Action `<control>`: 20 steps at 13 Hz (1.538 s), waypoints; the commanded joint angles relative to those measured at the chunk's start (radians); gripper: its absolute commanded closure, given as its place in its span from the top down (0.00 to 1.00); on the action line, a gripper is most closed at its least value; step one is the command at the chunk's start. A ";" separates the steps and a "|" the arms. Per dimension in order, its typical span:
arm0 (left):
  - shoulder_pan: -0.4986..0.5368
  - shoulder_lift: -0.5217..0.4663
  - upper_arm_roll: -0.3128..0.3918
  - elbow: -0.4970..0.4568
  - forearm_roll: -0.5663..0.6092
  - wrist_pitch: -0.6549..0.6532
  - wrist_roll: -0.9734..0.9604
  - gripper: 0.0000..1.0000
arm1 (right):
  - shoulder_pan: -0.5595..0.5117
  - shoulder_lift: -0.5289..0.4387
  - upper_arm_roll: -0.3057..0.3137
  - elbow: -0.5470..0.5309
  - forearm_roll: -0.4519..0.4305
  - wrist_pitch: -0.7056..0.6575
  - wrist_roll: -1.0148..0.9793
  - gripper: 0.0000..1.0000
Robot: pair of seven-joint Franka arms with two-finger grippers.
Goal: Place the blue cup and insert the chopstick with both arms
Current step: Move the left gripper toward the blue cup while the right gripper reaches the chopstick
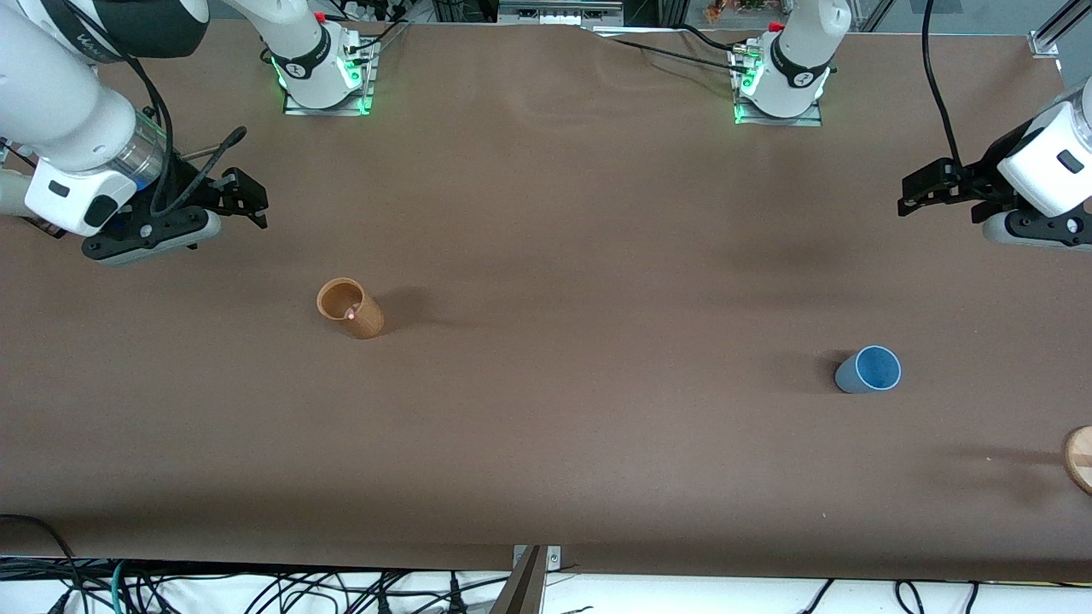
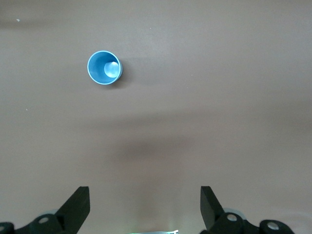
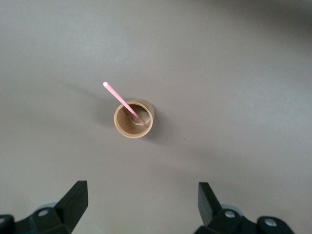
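The blue cup (image 1: 868, 369) stands upright and empty on the brown table, toward the left arm's end; it also shows in the left wrist view (image 2: 104, 68). The chopstick (image 3: 124, 103) leans inside the tan-brown cup (image 3: 133, 118), its pink tip (image 1: 351, 315) just showing in the front view. The brown cup (image 1: 350, 308) stands toward the right arm's end. My left gripper (image 1: 908, 198) (image 2: 144, 204) hangs open and empty above the table, apart from the blue cup. My right gripper (image 1: 256, 205) (image 3: 141, 200) hangs open and empty, apart from the brown cup.
A round wooden piece (image 1: 1082, 459) lies at the table's edge at the left arm's end, nearer the front camera than the blue cup. The arm bases (image 1: 324, 77) (image 1: 781, 85) stand along the table's back edge.
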 commanded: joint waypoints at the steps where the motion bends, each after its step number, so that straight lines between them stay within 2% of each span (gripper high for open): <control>1: 0.008 -0.001 -0.005 0.000 -0.006 0.008 0.009 1.00 | -0.007 0.003 0.000 0.008 -0.007 -0.003 0.010 1.00; 9: 0.006 0.015 -0.005 0.000 -0.006 0.006 0.013 1.00 | 0.001 0.018 0.000 0.008 -0.010 -0.020 -0.008 1.00; 13: 0.008 0.157 -0.002 0.054 -0.006 0.013 0.011 1.00 | -0.005 0.018 -0.002 0.007 -0.003 -0.050 -0.005 1.00; 18: 0.040 0.327 0.001 0.048 0.026 0.259 0.013 1.00 | 0.021 0.048 0.009 -0.002 0.008 -0.026 -0.005 1.00; 20: 0.038 0.387 0.001 0.048 0.027 0.334 0.013 1.00 | 0.021 0.079 0.047 -0.006 0.016 0.009 -0.004 1.00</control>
